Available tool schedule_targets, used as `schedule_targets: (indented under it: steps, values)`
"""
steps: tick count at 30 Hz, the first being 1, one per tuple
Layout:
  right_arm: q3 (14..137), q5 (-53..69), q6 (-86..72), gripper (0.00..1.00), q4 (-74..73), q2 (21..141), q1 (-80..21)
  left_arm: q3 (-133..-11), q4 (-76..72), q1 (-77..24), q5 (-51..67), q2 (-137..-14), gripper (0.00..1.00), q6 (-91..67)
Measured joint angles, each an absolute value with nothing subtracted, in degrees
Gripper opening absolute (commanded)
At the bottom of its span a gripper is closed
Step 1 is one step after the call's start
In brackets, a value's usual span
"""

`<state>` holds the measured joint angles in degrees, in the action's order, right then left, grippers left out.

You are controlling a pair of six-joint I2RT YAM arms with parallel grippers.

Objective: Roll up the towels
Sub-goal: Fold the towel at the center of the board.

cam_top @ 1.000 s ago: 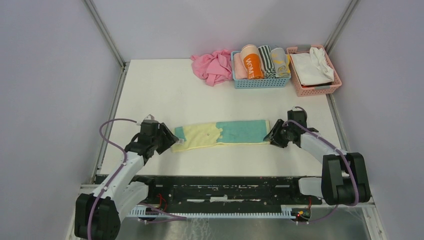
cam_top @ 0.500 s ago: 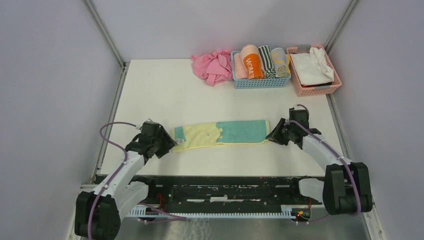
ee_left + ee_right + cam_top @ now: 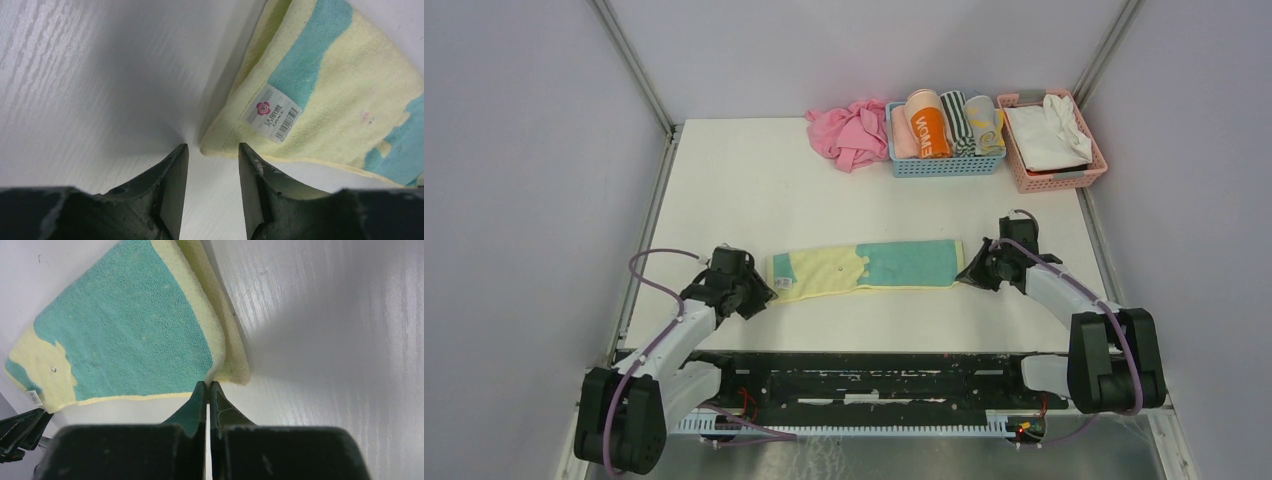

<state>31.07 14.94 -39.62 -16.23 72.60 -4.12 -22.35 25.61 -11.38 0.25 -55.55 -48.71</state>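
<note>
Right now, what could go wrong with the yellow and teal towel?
The left gripper is open with a corner of the towel just ahead of its tips; closing could miss it or catch only one folded layer.
The right gripper is shut at the other corner, with the corner of the upper layer pinched between its tips; a pull might slip off.

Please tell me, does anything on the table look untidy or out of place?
The pink cloth lies crumpled on the table beside the blue basket, while the rolled towels sit neatly inside it. At the right end of the folded yellow towel the layers are uneven: the lower one sticks out past the upper.
</note>
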Motion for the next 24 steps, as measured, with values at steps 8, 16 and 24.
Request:
schedule_targets:
  steps: [8,16,24]
  values:
    - [31.07,14.96,-39.27,0.0,-15.59,73.34,-4.12,-22.09,23.03,-11.38,0.67,-57.36,0.25,-49.54]
    - [31.07,14.94,-38.74,0.0,-15.49,73.34,-4.12,-22.09,23.05,-11.38,0.67,-56.51,0.03,-50.13]
    - [34.5,13.41,-37.12,0.0,-17.67,73.34,-4.03,-25.58,25.26,-11.38,0.01,-54.48,0.03,-50.15]
